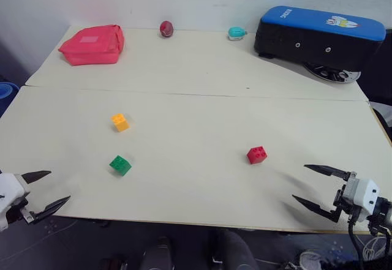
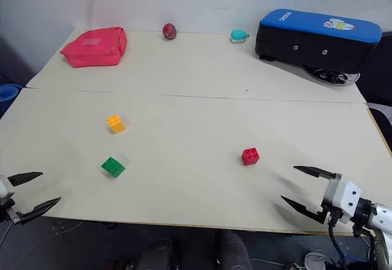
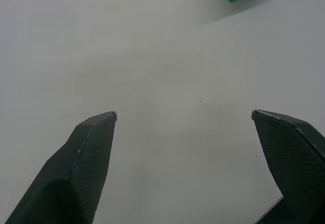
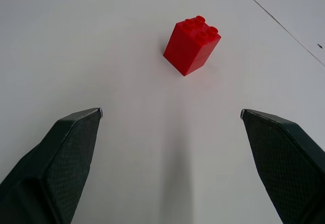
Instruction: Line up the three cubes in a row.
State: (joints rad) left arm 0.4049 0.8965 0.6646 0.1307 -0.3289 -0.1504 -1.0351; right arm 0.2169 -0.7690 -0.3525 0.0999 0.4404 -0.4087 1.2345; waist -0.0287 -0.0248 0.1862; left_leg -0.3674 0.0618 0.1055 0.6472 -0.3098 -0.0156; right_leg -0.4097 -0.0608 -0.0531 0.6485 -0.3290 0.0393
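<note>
The three cubes stand well apart on the near panel of the tabletop (image 1: 196, 184): the orange-yellow cube (image 1: 120, 122) and the green cube (image 1: 120, 165) on the left, the green one nearer the front edge, and the red cube (image 1: 256, 155) alone to the right. In the left wrist view the green cube is cut off by the frame edge, so just a corner of it shows. In the head views the left gripper (image 1: 50, 192) is partly cut off at the picture's side, and a blue object at the far left edge is too clipped to identify.

The tabletop is a pale cream surface made of two panels that meet at a seam running across it, set against a light wall. On the far panel, a black case with a blue lid (image 1: 320, 36) sits at the right, a pink-red fabric pouch (image 1: 93, 45) at the left, and between them, near the wall, a dark red egg-shaped ball (image 1: 166, 29) and a small teal toy (image 1: 236, 33).

The left gripper hangs at the front left edge, its fingers spread wide and holding nothing, with the green cube ahead of it and apart. The right gripper (image 1: 311, 188) sits at the front right corner, likewise wide open and empty; the red cube stands upright, studs up, ahead of its fingertips and untouched.
</note>
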